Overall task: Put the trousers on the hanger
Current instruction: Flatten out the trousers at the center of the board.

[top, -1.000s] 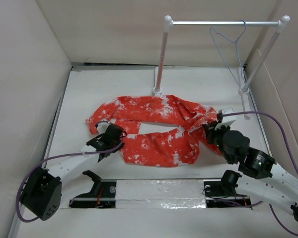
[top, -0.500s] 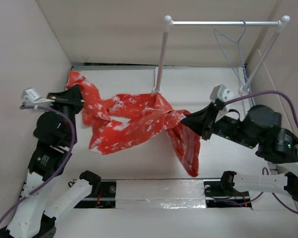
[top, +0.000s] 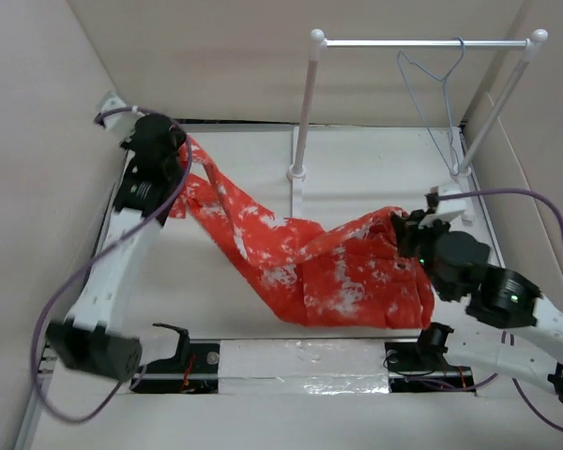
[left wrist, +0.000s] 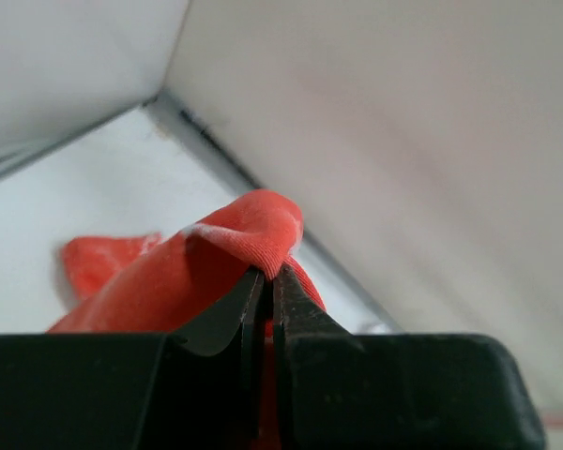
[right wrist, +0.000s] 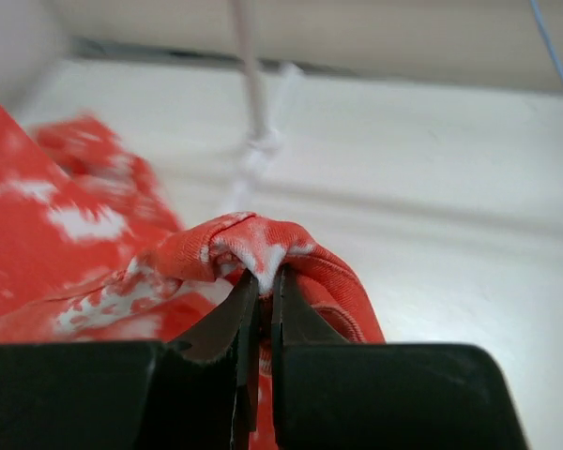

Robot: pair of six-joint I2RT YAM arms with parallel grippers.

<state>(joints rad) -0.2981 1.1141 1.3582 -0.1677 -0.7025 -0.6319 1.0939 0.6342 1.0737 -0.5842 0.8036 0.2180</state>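
**Trousers strung between both grippers in front of the rail**

The trousers (top: pixel 328 272) hang as a red-orange band in front of the rail (top: pixel 375 43). They run from well left of its left pole (top: pixel 305 108) to a spot in front of its right pole (top: pixel 497 103). The cloth sags lowest about midway, toward the table (top: pixel 357 169). Whether it touches there cannot be told.

The left gripper (top: pixel 175 152) is raised far left of the rail, close to the back wall. Its jaws are pressed together on a fold of the trousers, and the left wrist view shows cloth bulging over the tips.

The right gripper (top: pixel 405 232) is also raised, just in front of the right pole's foot. Its jaws likewise pinch a bunched, white-speckled fold.

The hanger (top: pixel 430 94) hangs by its hook from the rail near the right pole, apart from the trousers and both grippers.
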